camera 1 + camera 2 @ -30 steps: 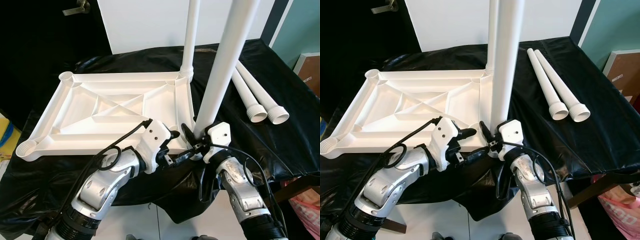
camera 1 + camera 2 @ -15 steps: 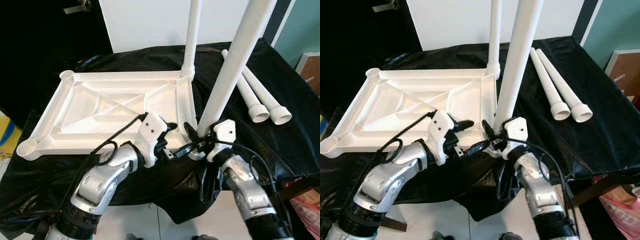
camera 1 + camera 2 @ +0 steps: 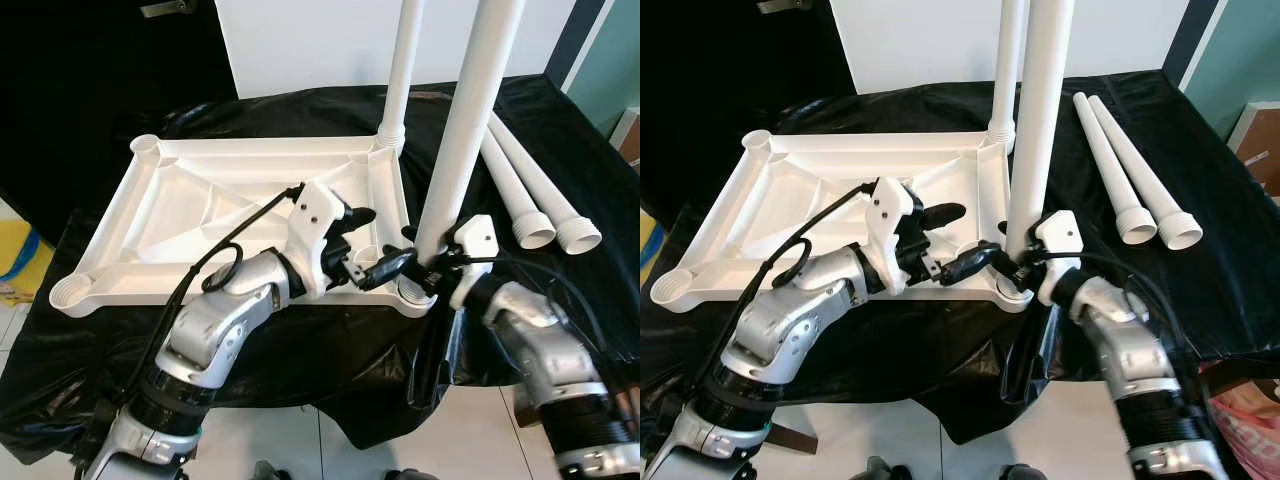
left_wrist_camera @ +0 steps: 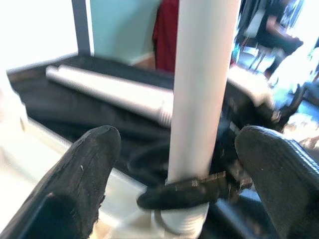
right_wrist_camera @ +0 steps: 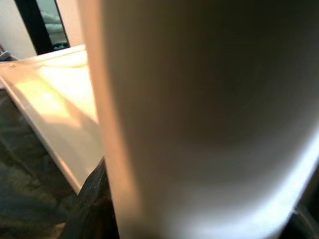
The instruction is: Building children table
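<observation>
The white tabletop [image 3: 250, 190] lies upside down on the black-covered table. One white leg [image 3: 402, 70] stands upright in its far right corner. A second leg [image 3: 470, 120] stands almost upright with its lower end at the near right corner socket [image 3: 412, 292]. My right gripper [image 3: 425, 272] is shut on this leg just above its base, and the leg [image 5: 209, 114] looms close in the right wrist view. My left gripper [image 3: 372, 243] is open over the tabletop beside that corner. In the left wrist view its fingers [image 4: 84, 174] stand wide apart on either side of the leg [image 4: 202, 89].
Two loose white legs [image 3: 535, 190] lie side by side on the black cloth at the right. The cloth [image 3: 300, 350] hangs over the table's near edge. A white wall panel [image 3: 320, 40] stands behind the table, with dark space at the left.
The held leg has swung from a lean to nearly upright at the near right corner. My left gripper has risen higher over the tabletop. The camera view has shifted.
</observation>
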